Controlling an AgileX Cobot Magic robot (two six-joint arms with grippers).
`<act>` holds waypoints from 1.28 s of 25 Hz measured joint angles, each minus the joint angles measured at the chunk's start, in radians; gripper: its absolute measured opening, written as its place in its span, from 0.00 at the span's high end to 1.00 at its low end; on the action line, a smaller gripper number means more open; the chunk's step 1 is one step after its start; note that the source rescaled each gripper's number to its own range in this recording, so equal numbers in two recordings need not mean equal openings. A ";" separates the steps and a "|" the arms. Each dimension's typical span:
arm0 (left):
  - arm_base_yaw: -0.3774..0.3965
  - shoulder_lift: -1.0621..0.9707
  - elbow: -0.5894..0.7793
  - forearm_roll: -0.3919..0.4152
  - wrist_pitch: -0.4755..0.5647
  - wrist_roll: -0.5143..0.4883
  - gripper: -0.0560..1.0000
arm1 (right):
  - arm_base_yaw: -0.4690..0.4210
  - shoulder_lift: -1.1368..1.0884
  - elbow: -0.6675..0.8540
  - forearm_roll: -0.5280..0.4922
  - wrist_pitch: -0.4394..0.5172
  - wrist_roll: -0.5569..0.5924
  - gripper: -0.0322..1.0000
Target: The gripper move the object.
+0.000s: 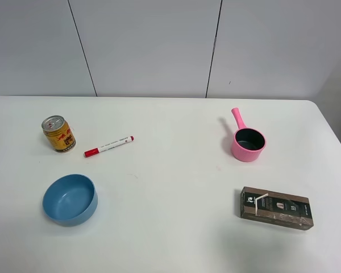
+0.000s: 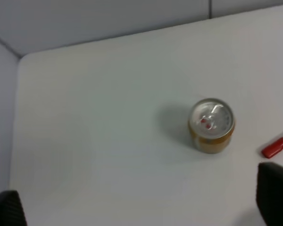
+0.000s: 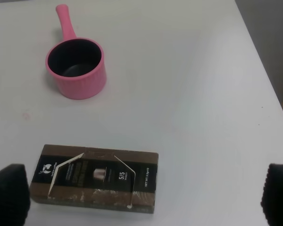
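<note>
Sitting on the white counter (image 1: 170,187) right now: one yellow-gold drink can (image 1: 58,133), one red-capped marker (image 1: 108,146), one blue bowl (image 1: 70,199), one pink saucepan (image 1: 247,140), and one brown carton (image 1: 277,207) lying flat. Five items showing.

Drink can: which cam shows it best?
Left wrist. The can sits near frame centre, close up, upright, with its silver pull-tab top plain and nothing covering it. Exterior high shows it smaller but whole, side label visible, beside the red-capped marker and behind the blue bowl. Right wrist does not show it at all.
</note>
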 joint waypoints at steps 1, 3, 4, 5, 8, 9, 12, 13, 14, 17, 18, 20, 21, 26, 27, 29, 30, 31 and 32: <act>0.002 -0.028 0.000 -0.003 0.015 0.000 0.01 | 0.000 0.000 0.000 0.000 0.000 0.000 0.00; 0.003 -0.089 0.000 -0.001 0.038 0.000 0.01 | 0.000 0.000 0.000 0.000 0.000 0.000 0.00; 0.003 -0.128 0.000 0.005 0.058 0.000 0.01 | 0.000 0.000 0.000 0.000 0.000 0.000 0.00; 0.003 -0.170 0.001 0.009 0.078 -0.006 0.01 | 0.000 0.000 0.000 0.000 0.000 0.000 0.00; 0.005 -0.319 0.040 0.009 0.107 -0.046 0.01 | 0.000 0.000 0.000 0.000 0.000 0.000 0.00; 0.005 -0.383 0.068 0.004 0.107 -0.054 0.01 | 0.000 0.000 0.000 0.000 0.000 0.000 0.00; 0.005 -0.571 0.163 -0.022 0.099 -0.062 0.01 | 0.000 0.000 0.000 0.000 0.000 0.000 0.00; 0.005 -0.634 0.194 -0.032 0.098 -0.064 0.01 | 0.000 0.000 0.000 0.000 0.000 0.000 0.00; 0.005 -0.684 0.231 -0.038 0.097 -0.065 0.01 | 0.000 0.000 0.000 0.000 0.000 0.000 0.00; 0.005 -0.847 0.334 -0.042 0.098 -0.065 0.01 | 0.000 0.000 0.000 0.000 0.000 0.000 0.00; 0.005 -0.887 0.372 -0.044 0.098 -0.066 0.01 | 0.000 0.000 0.000 0.000 0.000 0.000 0.00; 0.005 -0.973 0.444 -0.045 0.098 -0.067 0.01 | 0.000 0.000 0.000 0.000 0.000 0.000 0.00; 0.005 -1.003 0.473 -0.045 0.093 -0.067 0.01 | 0.000 0.000 0.000 0.000 0.000 0.000 0.00; 0.005 -1.064 0.609 -0.060 0.086 -0.069 0.01 | 0.000 0.000 0.000 0.000 0.000 0.000 0.00; 0.005 -1.064 0.628 -0.071 0.086 -0.072 0.01 | 0.000 0.000 0.000 0.000 0.000 0.000 0.00; 0.006 -1.064 0.656 -0.092 0.086 -0.073 0.01 | 0.000 0.000 0.000 0.000 0.000 0.000 0.00; 0.008 -1.064 0.671 -0.096 0.086 -0.073 0.01 | 0.000 0.000 0.000 0.000 0.000 0.000 0.00; 0.008 -1.064 0.682 -0.098 0.086 -0.073 0.01 | 0.000 0.000 0.000 0.000 0.000 0.000 0.00; 0.008 -1.064 0.695 -0.098 0.089 -0.073 0.01 | 0.000 0.000 0.000 0.000 0.000 0.000 0.00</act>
